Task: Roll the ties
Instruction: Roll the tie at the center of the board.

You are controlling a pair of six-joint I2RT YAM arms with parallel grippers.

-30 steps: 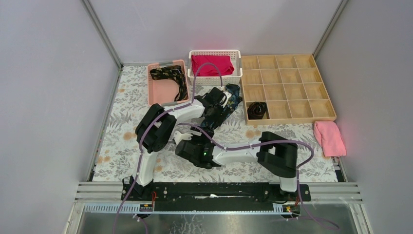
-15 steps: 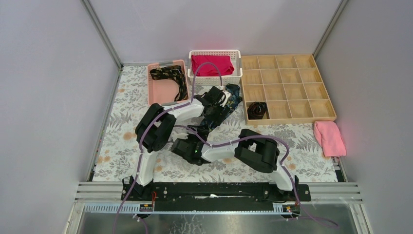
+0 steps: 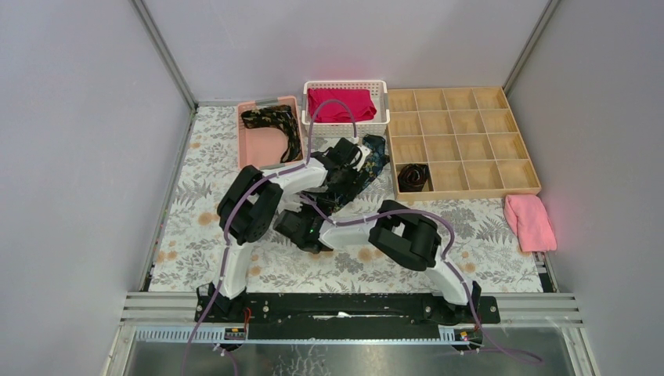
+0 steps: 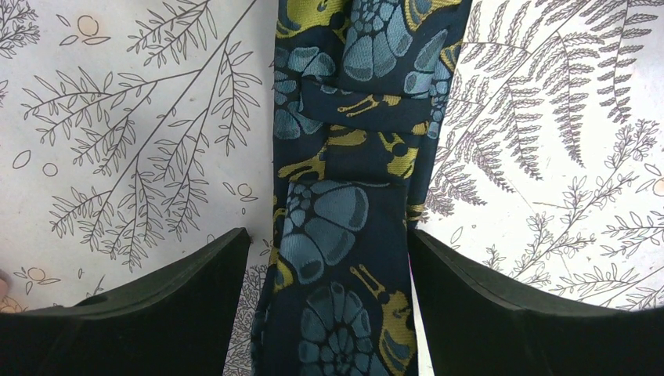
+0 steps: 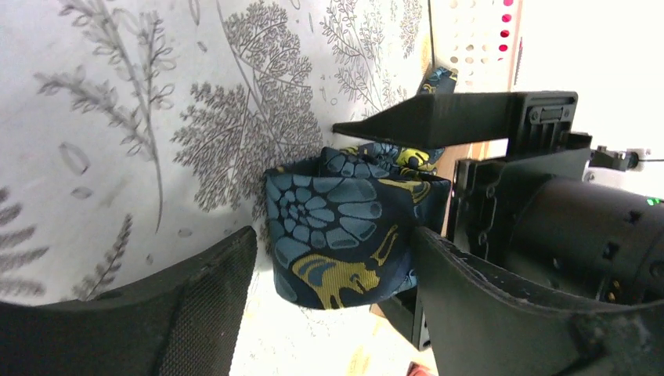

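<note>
Lying mid-mat, the blue tie (image 3: 374, 150) runs toward 1 o'clock, its far end just short of the basket (image 3: 344, 129) and the organizer (image 3: 470, 192) corner. Its near end is folded into a thick loop. The left gripper (image 4: 333, 262) straddles the flat strip, jaws wide apart, fingers close beside both edges. The right gripper (image 5: 337, 258) brackets the loop, jaws apart; I cannot tell whether they press it. A coil (image 3: 413, 176) sits in the organizer's near-left cell; another tie (image 3: 274, 121) lies in the tray (image 3: 254, 153) at 11 o'clock. Bare mat (image 3: 196, 235) opens at 8 and 4 o'clock; a towel (image 3: 529, 222) lies at 3.
</note>
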